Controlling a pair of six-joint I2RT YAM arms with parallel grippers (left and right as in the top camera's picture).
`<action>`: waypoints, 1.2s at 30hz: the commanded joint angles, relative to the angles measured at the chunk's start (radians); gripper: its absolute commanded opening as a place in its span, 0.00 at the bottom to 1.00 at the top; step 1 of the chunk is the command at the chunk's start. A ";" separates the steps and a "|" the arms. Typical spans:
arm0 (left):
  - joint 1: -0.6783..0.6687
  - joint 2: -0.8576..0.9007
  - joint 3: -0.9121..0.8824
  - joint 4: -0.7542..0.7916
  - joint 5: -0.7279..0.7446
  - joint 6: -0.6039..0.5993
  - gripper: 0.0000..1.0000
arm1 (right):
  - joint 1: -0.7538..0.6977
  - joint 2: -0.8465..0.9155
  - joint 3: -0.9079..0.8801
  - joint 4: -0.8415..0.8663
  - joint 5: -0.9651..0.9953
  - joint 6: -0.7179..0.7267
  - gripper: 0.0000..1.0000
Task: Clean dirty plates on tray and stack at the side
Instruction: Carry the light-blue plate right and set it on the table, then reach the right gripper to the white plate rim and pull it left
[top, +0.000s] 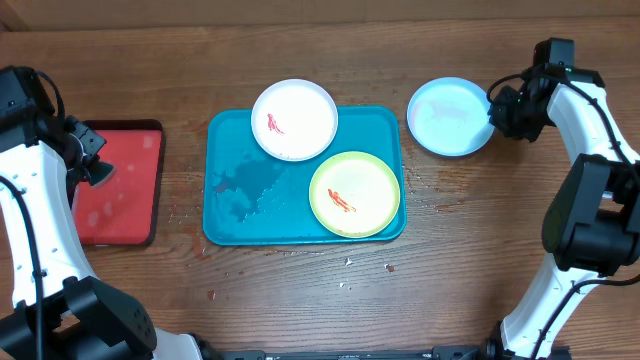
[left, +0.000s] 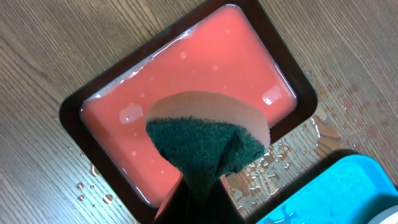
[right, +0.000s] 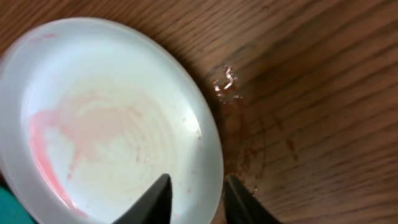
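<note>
The teal tray (top: 232, 222) lies mid-table, wet on its left half. The white plate (top: 294, 120) with a red smear rests on the tray's far rim. The yellow-green plate (top: 354, 194), also smeared, sits in its right half. The light blue plate (top: 450, 116) lies on the table to the right of the tray and shows a faint pink smear in the right wrist view (right: 106, 118). My right gripper (right: 196, 190) is open and straddles this plate's right rim (top: 496, 108). My left gripper (left: 202, 186) is shut on a green-and-brown sponge (left: 208, 140) above the red tray (left: 186, 74).
The small red dark-rimmed tray (top: 125, 190) holding pinkish liquid sits at the left. Water drops and reddish specks lie on the wood beside it (left: 267, 168) and to the right of the teal tray (top: 425, 195). A corner of the teal tray (left: 339, 190) shows in the left wrist view.
</note>
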 joint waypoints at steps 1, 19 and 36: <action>0.002 0.006 0.006 0.006 0.005 -0.017 0.04 | 0.021 -0.005 0.002 0.010 -0.066 -0.002 0.50; 0.001 0.006 0.006 0.006 0.048 -0.017 0.04 | 0.521 0.042 0.000 0.499 0.045 -0.100 1.00; -0.021 0.006 0.006 0.006 0.060 -0.013 0.04 | 0.679 0.155 0.000 0.558 0.212 -0.096 0.54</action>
